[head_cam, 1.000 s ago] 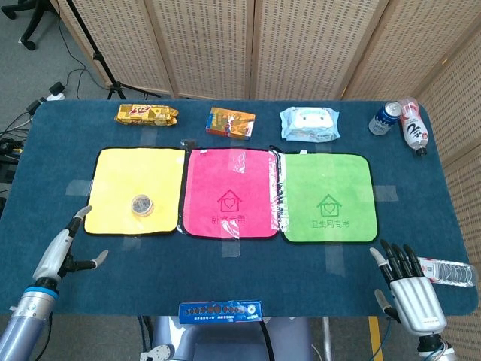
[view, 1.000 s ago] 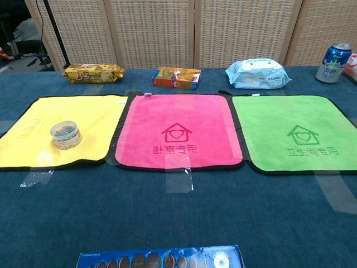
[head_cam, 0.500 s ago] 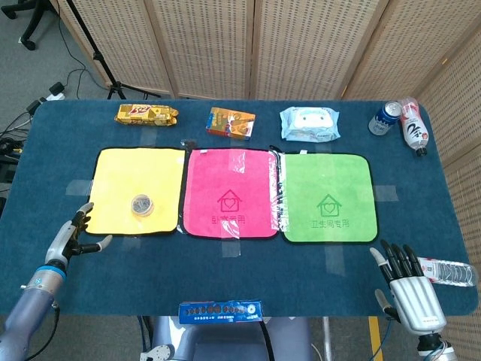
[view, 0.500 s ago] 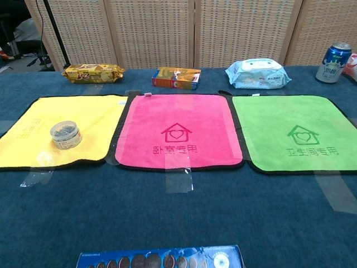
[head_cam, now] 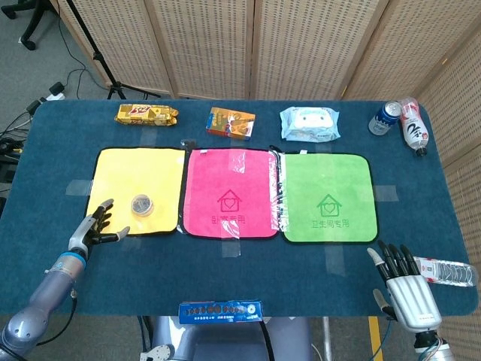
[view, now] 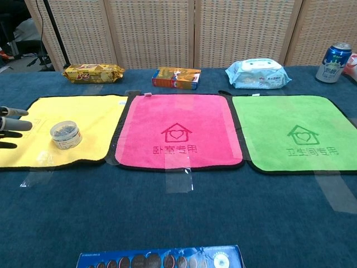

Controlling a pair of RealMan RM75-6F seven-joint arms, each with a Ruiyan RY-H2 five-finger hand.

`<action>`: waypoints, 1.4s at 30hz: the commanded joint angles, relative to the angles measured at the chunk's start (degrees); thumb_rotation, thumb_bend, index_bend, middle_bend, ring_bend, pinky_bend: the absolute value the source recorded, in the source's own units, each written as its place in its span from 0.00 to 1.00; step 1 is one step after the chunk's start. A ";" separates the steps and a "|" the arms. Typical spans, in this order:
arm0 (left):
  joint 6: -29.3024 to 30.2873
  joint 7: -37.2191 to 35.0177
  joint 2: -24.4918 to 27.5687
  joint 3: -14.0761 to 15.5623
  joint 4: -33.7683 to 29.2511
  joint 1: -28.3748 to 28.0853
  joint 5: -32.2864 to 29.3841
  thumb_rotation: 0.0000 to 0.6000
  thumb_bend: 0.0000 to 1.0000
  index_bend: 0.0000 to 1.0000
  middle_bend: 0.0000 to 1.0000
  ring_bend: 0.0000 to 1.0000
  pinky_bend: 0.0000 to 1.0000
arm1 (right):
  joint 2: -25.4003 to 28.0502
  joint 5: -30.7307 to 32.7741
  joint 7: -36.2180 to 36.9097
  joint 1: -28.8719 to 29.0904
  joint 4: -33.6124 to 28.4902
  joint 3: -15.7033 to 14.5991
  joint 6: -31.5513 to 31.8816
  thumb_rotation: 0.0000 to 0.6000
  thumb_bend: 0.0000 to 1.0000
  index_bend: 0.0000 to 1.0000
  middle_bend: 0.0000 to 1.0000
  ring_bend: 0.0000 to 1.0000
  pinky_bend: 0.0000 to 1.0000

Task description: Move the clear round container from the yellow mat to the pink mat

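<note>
- Right hand [head_cam: 404, 280] at the surface's [head_cam: 301, 263] near edge, about 5 o'clock, fingers spread, holding nothing.
- Left hand [head_cam: 94, 226] at 8 o'clock, fingers [view: 12, 127] spread over the yellow mat's [head_cam: 120, 173] near corner, near the container.
- Clear round container [head_cam: 141, 204] stands on the yellow mat, untouched.
- Pink mat [head_cam: 229, 192] lies at its 3 o'clock.

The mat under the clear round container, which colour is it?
Yellow mat, clearest in chest view.

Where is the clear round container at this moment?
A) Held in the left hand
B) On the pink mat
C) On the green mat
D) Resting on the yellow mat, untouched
D: the clear round container sits on the yellow mat, with the left hand open beside it and a gap between them.
</note>
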 commanded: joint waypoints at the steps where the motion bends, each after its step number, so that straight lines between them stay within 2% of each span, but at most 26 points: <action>1: -0.06 -0.22 -1.75 -0.77 0.36 -1.48 -0.91 1.00 0.32 0.00 0.00 0.00 0.00 | -0.32 0.50 -0.29 0.22 0.38 0.06 -0.59 1.00 0.41 0.05 0.00 0.00 0.01; 9: 3.98 1.62 -5.09 0.21 1.03 -2.84 -0.66 1.00 0.32 0.00 0.00 0.00 0.00 | -0.56 -0.02 -0.56 0.16 0.33 -0.19 -0.21 1.00 0.41 0.05 0.00 0.00 0.01; 15: 5.42 0.53 -5.28 -0.14 -0.17 -1.79 -0.37 1.00 0.32 0.00 0.00 0.00 0.00 | -0.58 -0.01 -0.62 0.17 0.29 -0.22 -0.13 1.00 0.41 0.05 0.00 0.00 0.01; 25: 6.06 -6.16 -6.50 -3.26 0.53 1.12 -1.56 1.00 0.32 0.00 0.00 0.00 0.00 | -0.71 -0.56 -0.84 0.18 0.20 -0.56 -0.05 1.00 0.41 0.05 0.00 0.00 0.01; 42: 5.66 -7.82 -11.74 -4.57 4.37 0.75 -1.15 1.00 0.32 0.00 0.00 0.00 0.00 | -0.92 -0.49 -0.56 0.27 0.45 -0.57 -0.05 1.00 0.41 0.05 0.00 0.00 0.01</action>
